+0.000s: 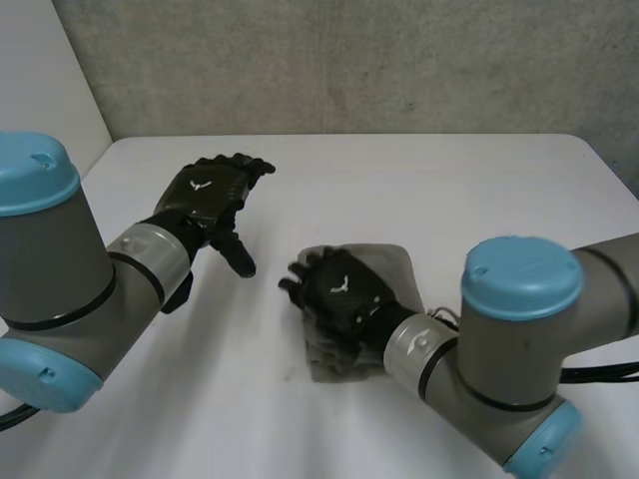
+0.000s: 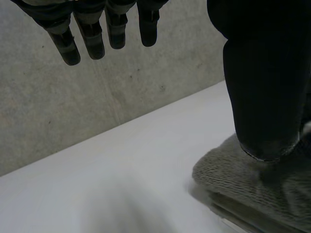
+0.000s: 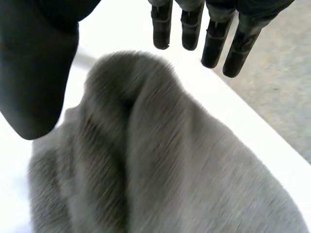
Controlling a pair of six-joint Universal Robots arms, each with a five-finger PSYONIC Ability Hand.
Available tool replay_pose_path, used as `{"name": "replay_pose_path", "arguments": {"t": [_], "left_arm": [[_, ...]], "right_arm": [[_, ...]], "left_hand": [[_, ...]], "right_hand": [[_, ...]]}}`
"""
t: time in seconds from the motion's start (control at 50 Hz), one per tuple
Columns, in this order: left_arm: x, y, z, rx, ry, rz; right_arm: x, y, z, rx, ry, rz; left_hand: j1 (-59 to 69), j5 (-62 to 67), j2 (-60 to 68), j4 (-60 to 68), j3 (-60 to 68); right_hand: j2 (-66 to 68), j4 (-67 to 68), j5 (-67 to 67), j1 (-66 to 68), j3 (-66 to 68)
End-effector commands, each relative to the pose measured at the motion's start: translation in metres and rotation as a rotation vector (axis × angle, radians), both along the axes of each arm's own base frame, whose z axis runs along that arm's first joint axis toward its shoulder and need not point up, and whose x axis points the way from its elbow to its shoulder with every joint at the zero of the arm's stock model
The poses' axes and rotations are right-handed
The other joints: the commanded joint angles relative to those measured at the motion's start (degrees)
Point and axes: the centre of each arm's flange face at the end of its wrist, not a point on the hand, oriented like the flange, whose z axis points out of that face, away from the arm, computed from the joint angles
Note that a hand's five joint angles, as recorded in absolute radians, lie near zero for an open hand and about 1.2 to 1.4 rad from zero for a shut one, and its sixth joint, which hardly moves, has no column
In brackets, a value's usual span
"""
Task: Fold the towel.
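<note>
The left hand (image 1: 205, 200) hangs over the white table (image 1: 419, 175) well to the left of the towel, released, its fingers (image 2: 92, 43) straight and holding nothing. Near the middle of the table lies the grey towel (image 1: 401, 267), folded into a small thick bundle. The right hand (image 1: 344, 289) moves palm-down above it, its fingers (image 3: 214, 46) straight and thumb spread apart, not clenched on the cloth.
</note>
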Motion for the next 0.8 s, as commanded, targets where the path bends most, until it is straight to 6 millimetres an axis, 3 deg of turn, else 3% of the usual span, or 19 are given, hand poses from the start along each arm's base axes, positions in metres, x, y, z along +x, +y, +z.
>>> {"name": "replay_pose_path", "arguments": {"t": [0.02,0.04,0.08,0.14,0.22,0.3,0.38,0.42,0.44,0.54,0.7,0.8], "left_arm": [[-0.008,-0.006,0.011,-0.037,0.022,-0.011],[-0.010,-0.008,0.012,-0.040,0.029,-0.013],[-0.013,-0.011,0.013,-0.041,0.038,-0.015],[-0.024,-0.010,0.012,-0.023,0.069,-0.037],[-0.039,-0.005,0.009,0.002,0.099,-0.070],[-0.058,0.002,-0.008,0.061,0.104,-0.109],[-0.072,0.009,-0.024,0.104,0.082,-0.134],[-0.079,0.015,-0.042,0.150,0.043,-0.135],[-0.079,0.015,-0.042,0.150,0.043,-0.135],[-0.075,0.012,-0.081,0.215,-0.040,-0.057],[-0.065,0.019,-0.105,0.272,-0.110,-0.024],[-0.060,0.025,-0.113,0.294,-0.129,-0.020]], "right_arm": [[-0.039,-0.038,0.039,0.086,-0.181,-0.221],[-0.039,-0.039,0.039,0.086,-0.182,-0.221],[-0.063,-0.057,0.051,0.138,-0.264,-0.330],[-0.081,-0.070,0.054,0.190,-0.315,-0.407],[-0.096,-0.079,0.051,0.238,-0.324,-0.466],[-0.107,-0.084,0.050,0.276,-0.304,-0.509],[-0.108,-0.086,0.048,0.291,-0.296,-0.520],[-0.108,-0.088,0.046,0.295,-0.292,-0.521],[-0.107,-0.090,0.040,0.311,-0.280,-0.521],[-0.101,-0.093,0.022,0.361,-0.247,-0.510],[-0.088,-0.094,-0.012,0.377,-0.111,-0.460],[-0.076,-0.083,-0.030,0.337,-0.005,-0.398]], "left_hand": [[-0.10,-1.53,0.52,0.47,0.42],[-0.10,-1.53,0.52,0.47,0.42],[-0.10,-1.53,0.52,0.47,0.42],[-0.10,-1.53,0.52,0.47,0.42],[-0.10,-1.53,0.52,0.47,0.42],[-0.06,-1.48,0.57,0.52,0.47],[-0.06,-1.48,0.57,0.52,0.47],[-0.06,-1.48,0.57,0.52,0.47],[-0.06,-1.48,0.57,0.52,0.47],[-0.06,-1.48,0.57,0.52,0.47],[-0.10,-1.53,0.52,0.47,0.42],[-0.10,-1.53,0.52,0.47,0.42]], "right_hand": [[-4.17,-5.02,-3.43,-3.88,-3.90],[-4.17,-5.02,-3.43,-3.88,-3.90],[-4.17,-5.02,-3.43,-3.88,-3.90],[-4.17,-5.02,-3.43,-3.88,-3.90],[-4.17,-5.02,-3.43,-3.88,-3.90],[-4.17,-5.02,-3.43,-3.88,-3.90],[-4.17,-5.02,-3.43,-3.88,-3.90],[-4.17,-5.02,-3.43,-3.88,-3.90],[-4.17,-5.02,-3.43,-3.88,-3.90],[-4.17,-5.02,-3.43,-3.88,-3.90],[-4.17,-5.02,-3.43,-3.88,-3.90],[-4.17,-5.02,-3.43,-3.88,-3.90]]}}
